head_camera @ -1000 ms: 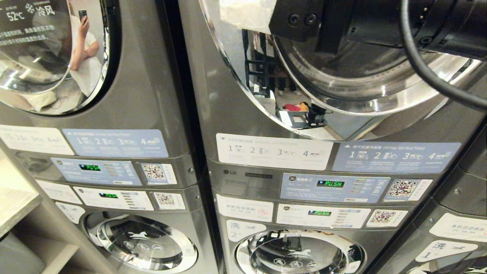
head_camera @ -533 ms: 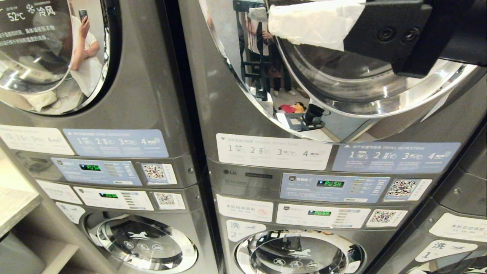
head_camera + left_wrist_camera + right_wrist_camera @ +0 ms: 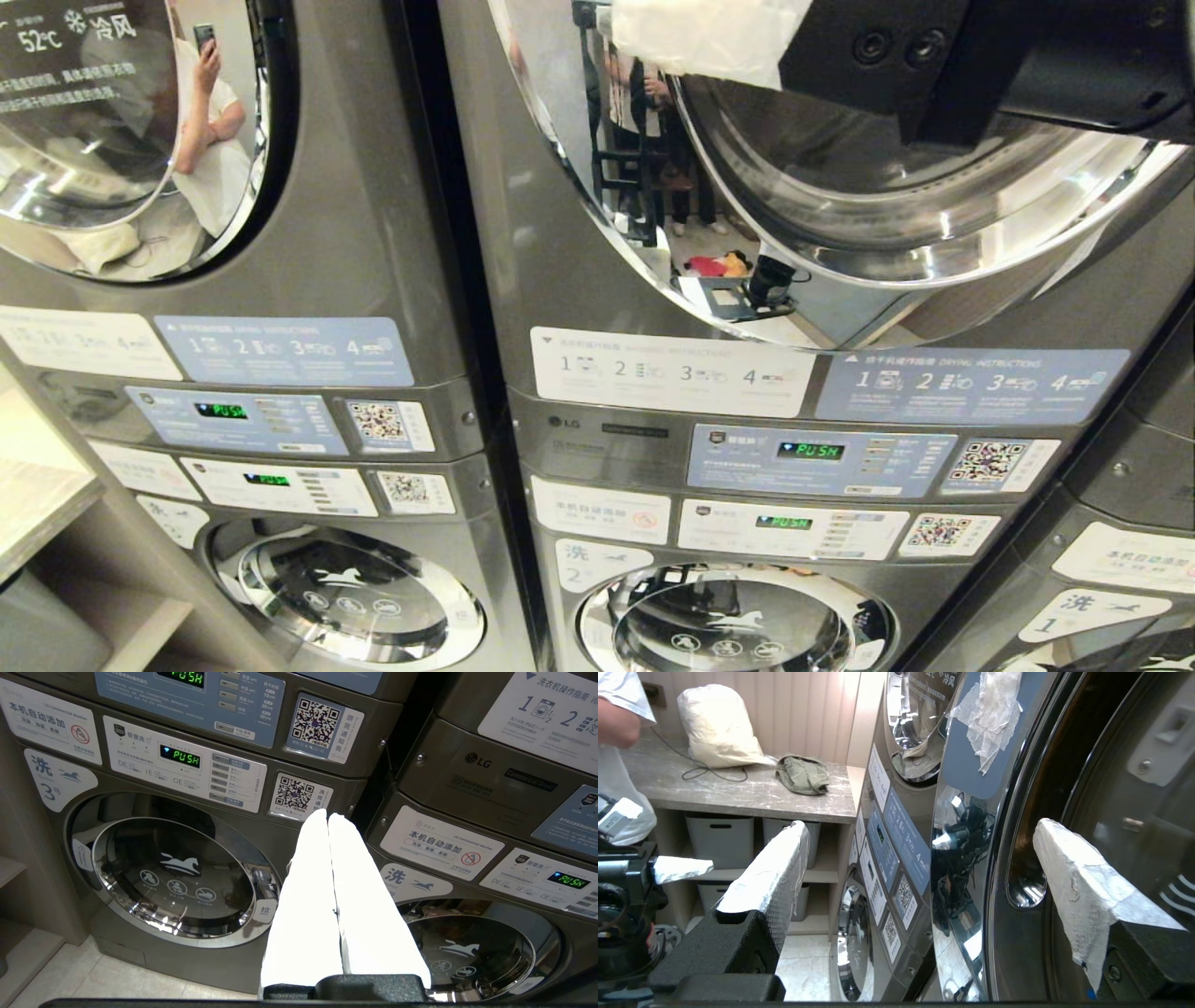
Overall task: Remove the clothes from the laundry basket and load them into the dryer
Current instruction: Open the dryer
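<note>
Right gripper (image 3: 920,858) raised at the dryer door (image 3: 1017,812) of the middle stack, fingers spread wide, one white-wrapped pad (image 3: 1078,882) against the door glass, nothing held. Left gripper (image 3: 328,821) low before the washers, white fingers pressed together, empty. Two stacks fully in the head view, a third at the edge. Grey bins and a green garment visible at the side counter.

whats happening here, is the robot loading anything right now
Not at this moment. The right hand is open and empty, raised beside the upper dryer's chrome-ringed door on the middle stack. The left hand is shut and empty, held low in front of the lower washers. Grey bins are in view on the shelves; a green garment and a cream bag lie on the side counter.
</note>
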{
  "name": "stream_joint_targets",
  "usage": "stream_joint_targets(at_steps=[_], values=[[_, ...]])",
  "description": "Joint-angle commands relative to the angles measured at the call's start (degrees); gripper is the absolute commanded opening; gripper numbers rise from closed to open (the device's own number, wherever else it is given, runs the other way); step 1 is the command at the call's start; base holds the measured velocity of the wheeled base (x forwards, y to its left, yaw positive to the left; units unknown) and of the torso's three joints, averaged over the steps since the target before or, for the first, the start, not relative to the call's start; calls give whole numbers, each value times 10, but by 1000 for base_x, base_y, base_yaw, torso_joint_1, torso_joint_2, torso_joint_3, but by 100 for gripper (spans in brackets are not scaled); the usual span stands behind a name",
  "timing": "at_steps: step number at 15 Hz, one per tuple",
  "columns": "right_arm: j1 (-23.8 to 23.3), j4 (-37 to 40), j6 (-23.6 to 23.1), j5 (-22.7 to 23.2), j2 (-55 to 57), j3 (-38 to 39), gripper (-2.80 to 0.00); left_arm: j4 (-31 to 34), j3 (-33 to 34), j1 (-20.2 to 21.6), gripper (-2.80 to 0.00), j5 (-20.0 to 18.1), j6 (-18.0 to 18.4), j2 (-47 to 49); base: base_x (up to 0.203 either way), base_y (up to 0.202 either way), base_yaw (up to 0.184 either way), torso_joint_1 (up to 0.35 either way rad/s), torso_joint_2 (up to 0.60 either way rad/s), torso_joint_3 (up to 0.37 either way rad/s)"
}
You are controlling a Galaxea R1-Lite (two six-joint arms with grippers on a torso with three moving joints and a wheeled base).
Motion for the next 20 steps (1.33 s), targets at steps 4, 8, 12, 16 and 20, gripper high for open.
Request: stream_joint_targets(at_steps=[4,8,12,16,20], values=[[9,1,-1,4,22,-9,0,0,18,0,-280,0,-1,0,0,0,0,0,0,0],[15,1,-3,5,26,-9,0,0,18,0,-280,0,-1,0,0,0,0,0,0,0],[18,1,-3,5,29,-9,0,0,18,0,-280,0,-1,0,0,0,0,0,0,0],[17,0,-3,2,31,-20,0,0,18,0,-280,0,-1,0,0,0,0,0,0,0],[17,-1,-2,1,31,-25,0,0,18,0,-280,0,-1,0,0,0,0,0,0,0]])
